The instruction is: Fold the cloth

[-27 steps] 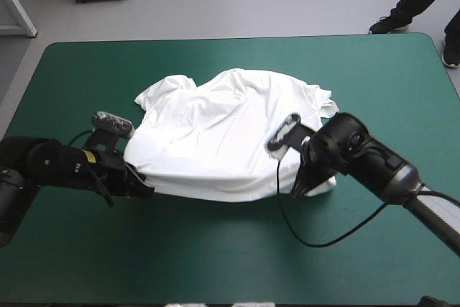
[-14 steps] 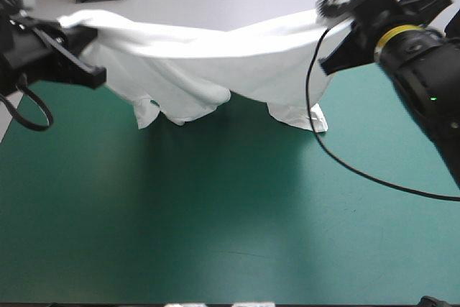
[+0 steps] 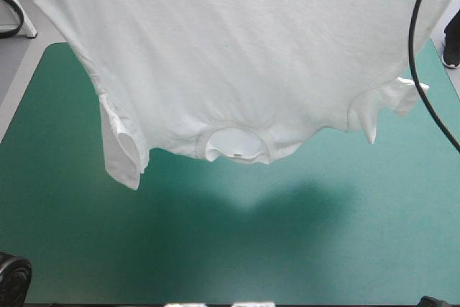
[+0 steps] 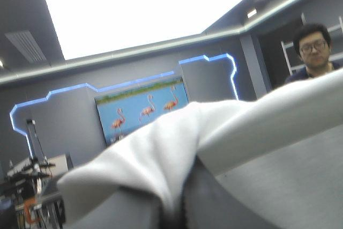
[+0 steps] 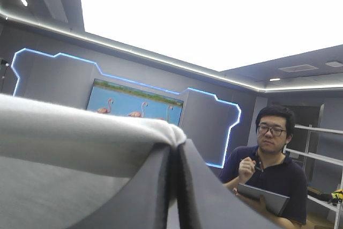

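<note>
Overhead, the T-shirt [image 3: 237, 48] hangs lifted and spread wide, upside down, above the bench [image 3: 215, 249]. It covers the far half of the teal-green cover [image 3: 57, 235]. Its upper edge is cut off in the high view, and neither hand shows there.

The left hand [image 4: 183, 197] appears only in its own wrist view. Its black fingers [image 4: 268, 186] are pressed almost together, with a thick fold of white cloth pinched between them and draped over their tips, so the tips are hidden.

In the high view, the left-side sleeve [image 3: 122, 152] hangs lowest and partly folded. The collar [image 3: 236, 141] sits at the middle of the lower edge, with a small label inside that is too small to read. The right-side sleeve [image 3: 374, 113] is bunched, and its shape is hard to make out. A soft shadow [image 3: 287, 206] lies on the cover beneath.

The right hand [image 5: 174, 170] is likewise nearly closed on the shirt, which wraps over its tips.
</note>
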